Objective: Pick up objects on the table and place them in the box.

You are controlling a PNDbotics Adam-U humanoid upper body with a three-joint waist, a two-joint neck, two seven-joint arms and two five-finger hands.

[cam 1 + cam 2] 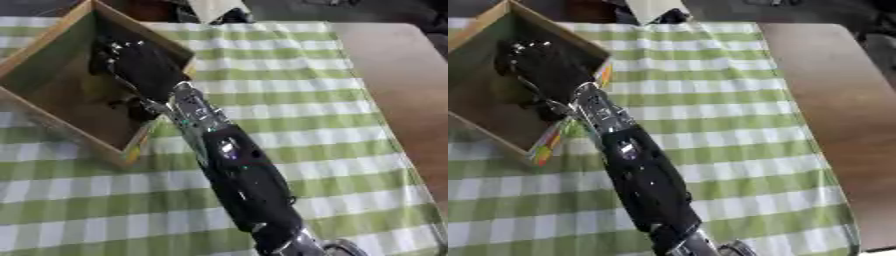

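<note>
Black right hand [140,67] reaches inside box [52,37].

Right arm stretched forward, robot hand [140,67] angled downward.

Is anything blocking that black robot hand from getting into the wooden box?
Nothing visible does. The right hand is already over the near wall and inside the open brown wooden box. Whether it holds anything cannot be seen.
</note>
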